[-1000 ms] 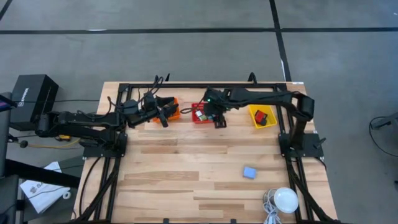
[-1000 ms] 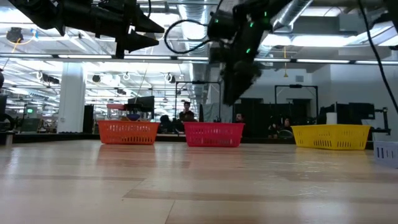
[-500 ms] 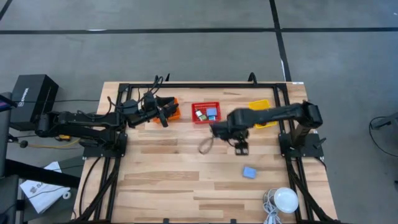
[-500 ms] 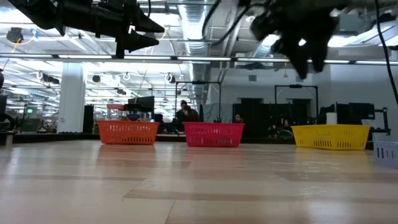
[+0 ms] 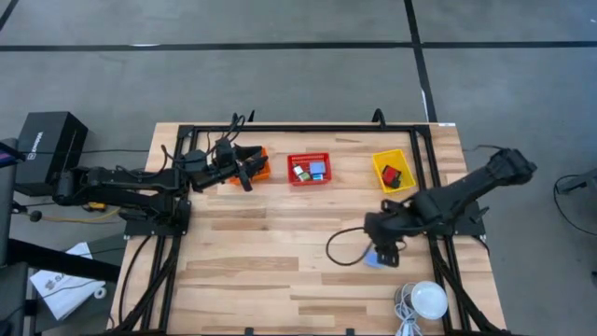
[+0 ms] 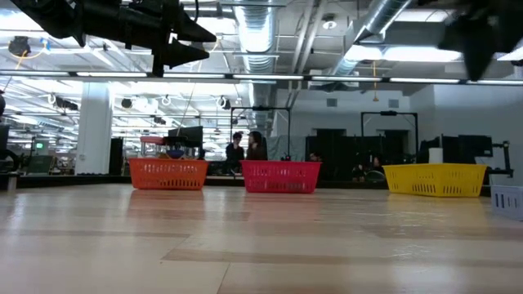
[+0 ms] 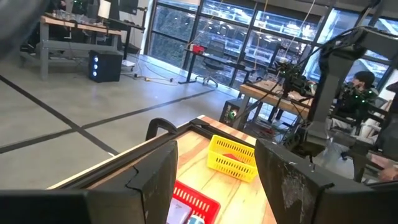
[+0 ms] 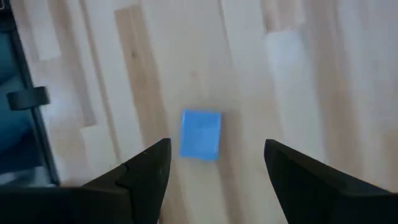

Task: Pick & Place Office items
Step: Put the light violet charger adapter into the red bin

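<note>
Blue against the pale wooden table (image 5: 280, 280), a small block (image 8: 201, 134) lies flat near the table's front right part, and the right gripper (image 8: 214, 171) hangs directly over it with its fingers spread wide on either side, holding nothing. The left gripper (image 7: 214, 180) waits above the orange basket (image 5: 259, 166) at the table's back, jaws apart and empty. More small office items (image 5: 310, 171) sit in the red basket (image 5: 309, 158), and others in the yellow basket (image 5: 381, 162) beside it.
</note>
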Motion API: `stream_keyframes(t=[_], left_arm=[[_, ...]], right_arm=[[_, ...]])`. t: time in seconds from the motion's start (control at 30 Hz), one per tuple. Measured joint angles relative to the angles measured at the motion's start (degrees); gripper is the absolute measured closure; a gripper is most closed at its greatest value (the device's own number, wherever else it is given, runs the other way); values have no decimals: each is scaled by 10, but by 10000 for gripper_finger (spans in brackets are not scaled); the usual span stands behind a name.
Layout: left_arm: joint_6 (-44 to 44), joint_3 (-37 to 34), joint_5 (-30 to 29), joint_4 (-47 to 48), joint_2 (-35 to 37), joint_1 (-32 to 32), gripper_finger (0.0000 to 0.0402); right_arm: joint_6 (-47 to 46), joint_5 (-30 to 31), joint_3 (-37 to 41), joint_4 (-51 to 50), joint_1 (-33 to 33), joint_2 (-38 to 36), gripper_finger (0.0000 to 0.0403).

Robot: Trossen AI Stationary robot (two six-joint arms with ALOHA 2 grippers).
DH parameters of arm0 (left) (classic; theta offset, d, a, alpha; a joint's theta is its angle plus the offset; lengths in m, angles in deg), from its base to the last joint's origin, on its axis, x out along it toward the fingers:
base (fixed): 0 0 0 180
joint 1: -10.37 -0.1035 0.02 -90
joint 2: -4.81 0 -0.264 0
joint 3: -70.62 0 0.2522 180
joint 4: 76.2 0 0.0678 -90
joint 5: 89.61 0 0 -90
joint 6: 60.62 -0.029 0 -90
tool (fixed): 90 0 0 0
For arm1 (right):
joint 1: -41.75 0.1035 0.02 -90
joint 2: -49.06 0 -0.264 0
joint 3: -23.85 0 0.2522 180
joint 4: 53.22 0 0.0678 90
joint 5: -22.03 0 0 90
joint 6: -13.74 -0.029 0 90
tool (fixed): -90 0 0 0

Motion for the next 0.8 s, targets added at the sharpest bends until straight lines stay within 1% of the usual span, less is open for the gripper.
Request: stream_keyframes(t=[0.1, 0.17, 0.27, 0.37, 0.43, 0.57, 0.7, 0.8], left_arm=[[0, 0, 0, 0, 0, 0, 192], [0, 0, 0, 0, 0, 0, 192], [0, 0, 0, -1, 0, 0, 192], [0, 0, 0, -2, 0, 0, 192], [0, 0, 0, -6, 0, 0, 192], [0, 0, 0, -13, 0, 0, 192], [0, 0, 0, -18, 0, 0, 192], [0, 0, 0, -20, 0, 0, 192]], right_arm=[[-57, 1, 35, 24, 36, -23, 154], [-58, 3, 50, 21, 55, -24, 154], [-37, 3, 65, 23, 67, -14, 154], [-29, 5, 68, 23, 64, 10, 154], [-10, 3, 68, 28, 54, 27, 154], [-4, -3, 68, 44, 34, 64, 153], [-4, -31, 68, 45, 24, 102, 152], [-12, -44, 68, 58, 29, 127, 152]])
